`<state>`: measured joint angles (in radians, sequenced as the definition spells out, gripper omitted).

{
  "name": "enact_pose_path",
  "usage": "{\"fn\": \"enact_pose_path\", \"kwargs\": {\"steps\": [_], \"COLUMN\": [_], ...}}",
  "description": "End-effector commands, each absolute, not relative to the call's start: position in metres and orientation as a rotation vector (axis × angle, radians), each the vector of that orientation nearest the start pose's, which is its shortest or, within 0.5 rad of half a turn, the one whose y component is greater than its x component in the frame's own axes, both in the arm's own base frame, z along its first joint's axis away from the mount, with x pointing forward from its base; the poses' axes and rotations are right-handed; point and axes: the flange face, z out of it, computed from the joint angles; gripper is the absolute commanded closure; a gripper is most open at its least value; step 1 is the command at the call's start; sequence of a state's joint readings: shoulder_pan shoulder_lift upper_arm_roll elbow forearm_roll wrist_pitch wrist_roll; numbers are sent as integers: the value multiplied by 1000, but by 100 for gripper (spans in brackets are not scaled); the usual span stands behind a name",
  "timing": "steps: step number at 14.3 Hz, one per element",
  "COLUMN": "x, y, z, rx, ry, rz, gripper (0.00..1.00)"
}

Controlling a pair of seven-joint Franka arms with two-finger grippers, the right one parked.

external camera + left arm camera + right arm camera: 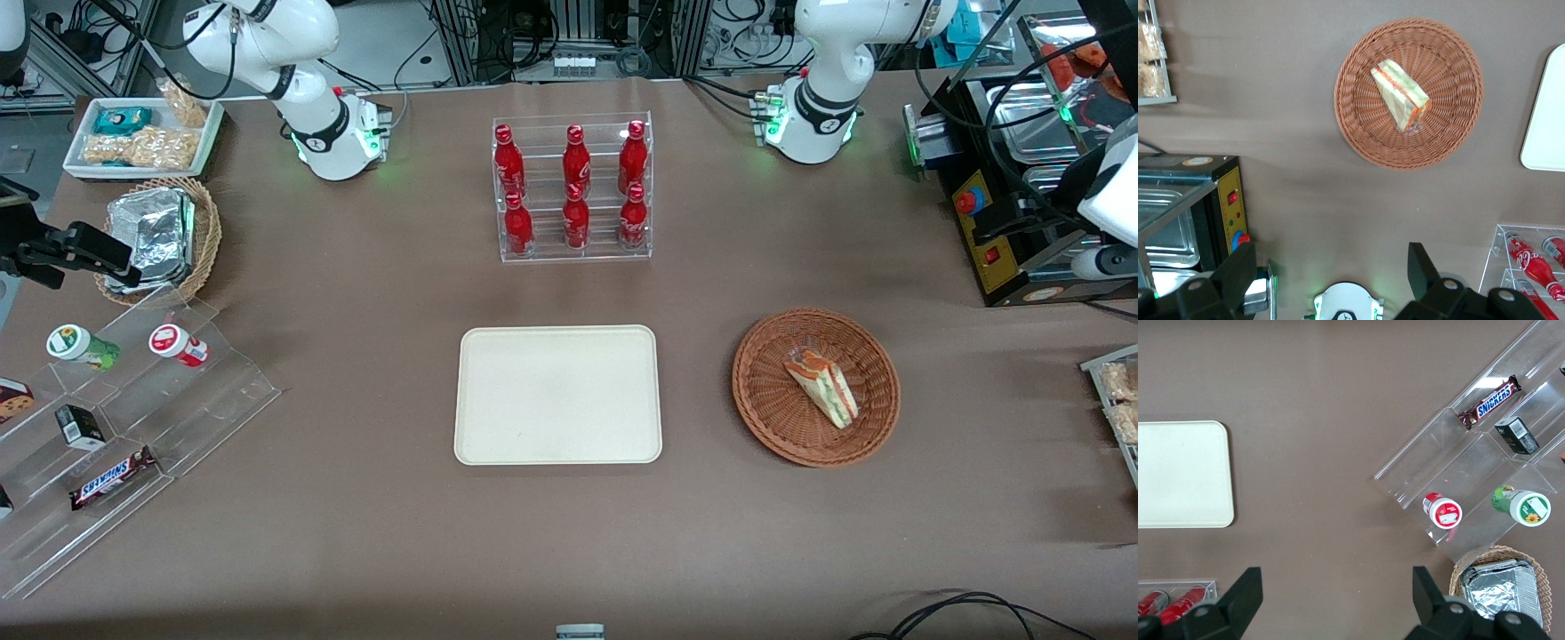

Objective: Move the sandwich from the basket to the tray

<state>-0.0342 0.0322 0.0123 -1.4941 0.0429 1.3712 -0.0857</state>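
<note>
The sandwich (822, 388), a wrapped wedge with pale bread and red-orange and green layers, lies in the round reddish-brown wicker basket (766, 356). The cream tray (557, 394) sits bare beside the basket, toward the parked arm's end. My left gripper (1005, 231) hangs high above the table at the working arm's end, farther from the front camera than the basket and well apart from it. In the left wrist view the gripper (1330, 270) is open wide and empty, with the sandwich (1400, 95), basket (1365, 130) and a tray corner (1548, 113) showing. The right wrist view shows the tray (1181, 473).
A clear rack of red bottles (573, 187) stands farther back than the tray. A black appliance with metal pans (996, 258) sits under the gripper. A packet rack (1122, 400) is at the working arm's table edge. A snack stand (116, 427), tan foil basket (164, 236) and white snack tray (142, 133) are toward the parked arm's end.
</note>
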Motion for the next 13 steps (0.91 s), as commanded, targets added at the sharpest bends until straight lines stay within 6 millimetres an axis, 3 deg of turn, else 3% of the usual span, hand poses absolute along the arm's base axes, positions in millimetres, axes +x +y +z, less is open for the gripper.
{"fn": "enact_pose_path", "kwargs": {"steps": [1,9,11,13], "x": [546,544,546,553], "y": [-21,-22,-22,-24], "z": [635,634,621,586], "rx": [-3086,-3086,-3079,-3073], "ry": [-72,-74,-73,-77], "rz": [171,187,214,254], "gripper": [0,0,0,0]}}
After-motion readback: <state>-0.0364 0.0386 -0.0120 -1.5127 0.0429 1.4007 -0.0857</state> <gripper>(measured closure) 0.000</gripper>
